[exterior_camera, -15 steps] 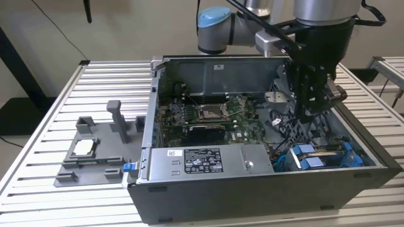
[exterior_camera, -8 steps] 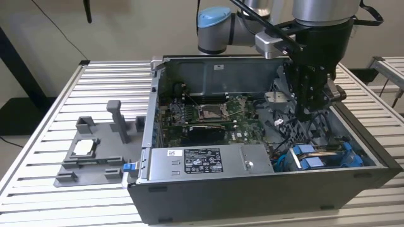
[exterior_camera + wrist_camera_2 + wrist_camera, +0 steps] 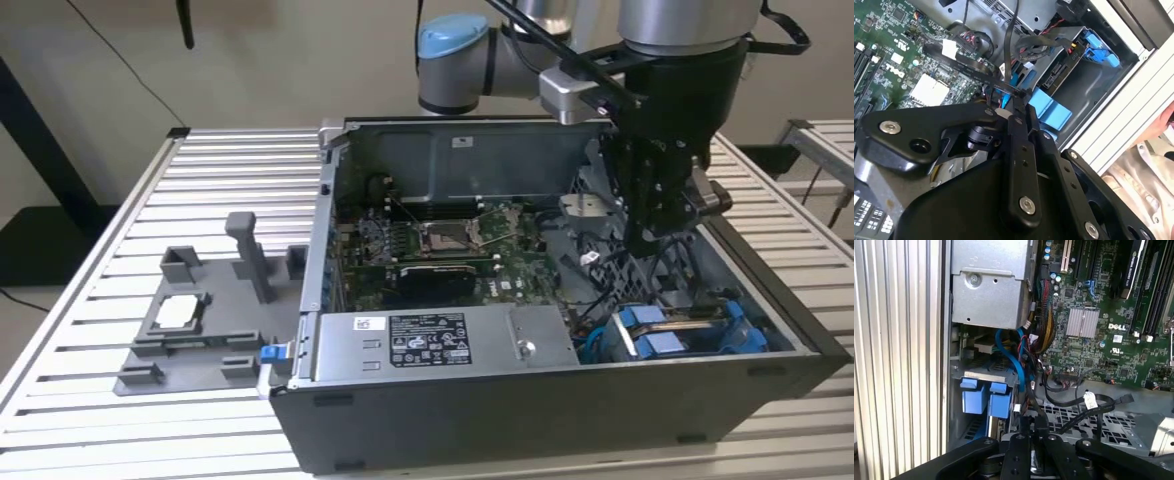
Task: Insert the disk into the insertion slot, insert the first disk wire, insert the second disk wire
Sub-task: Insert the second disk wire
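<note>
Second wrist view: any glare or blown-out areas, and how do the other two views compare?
Second wrist view: the case edge is washed out white, the gripper dark in the foreground. First wrist view: evenly lit, the motherboard clear. Exterior view: soft light, the case interior shadowed.

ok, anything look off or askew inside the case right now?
Nothing damaged or spilled. The disk sits level in the insertion slot. The tool is pinching a black wire above it. Loose cables lie near the motherboard.

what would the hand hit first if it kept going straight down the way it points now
Probably the black cables above the perforated grey metal floor of the case, judging by the first wrist view. The hand points down inside the case; depth is unclear.
</note>
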You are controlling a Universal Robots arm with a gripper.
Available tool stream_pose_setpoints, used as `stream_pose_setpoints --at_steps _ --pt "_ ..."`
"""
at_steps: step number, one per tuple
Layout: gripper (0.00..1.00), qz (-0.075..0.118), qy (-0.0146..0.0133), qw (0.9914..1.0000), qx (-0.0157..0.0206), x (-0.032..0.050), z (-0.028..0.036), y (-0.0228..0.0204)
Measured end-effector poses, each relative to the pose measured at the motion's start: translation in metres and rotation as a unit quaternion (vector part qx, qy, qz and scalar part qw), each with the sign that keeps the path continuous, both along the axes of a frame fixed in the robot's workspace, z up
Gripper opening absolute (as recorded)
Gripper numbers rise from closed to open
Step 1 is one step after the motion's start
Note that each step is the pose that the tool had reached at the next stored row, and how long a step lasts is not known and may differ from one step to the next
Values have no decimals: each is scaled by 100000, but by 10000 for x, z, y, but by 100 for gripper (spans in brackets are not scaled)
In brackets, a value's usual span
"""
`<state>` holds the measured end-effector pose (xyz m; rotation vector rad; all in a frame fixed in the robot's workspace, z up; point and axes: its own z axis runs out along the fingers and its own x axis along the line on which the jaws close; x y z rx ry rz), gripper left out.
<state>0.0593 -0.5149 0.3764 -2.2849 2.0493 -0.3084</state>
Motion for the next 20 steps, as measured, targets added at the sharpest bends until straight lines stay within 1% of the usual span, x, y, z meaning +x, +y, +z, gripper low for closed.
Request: stream_pose_setpoints --at_steps 3,4,6,11,12,14,15,17,18,20 --pt "16 0 2 100000 -7 0 0 -6" --pt "16 5 16 100000 -8 1 0 -21" --pt "16 -1 88 100000 -8 2 -4 -71" --pt "16 -2 305 100000 40 17 -17 -223" --pt "16 2 319 99999 46 19 -18 -234" --pt "16 -14 333 99999 90 19 -20 -239" --pt "16 -18 330 99997 742 20 -21 -241" --pt "16 -21 316 99966 2571 20 -21 -243" --pt "16 -23 313 99941 3417 20 -22 -245" --pt "16 -18 309 99863 5231 20 -22 -253"
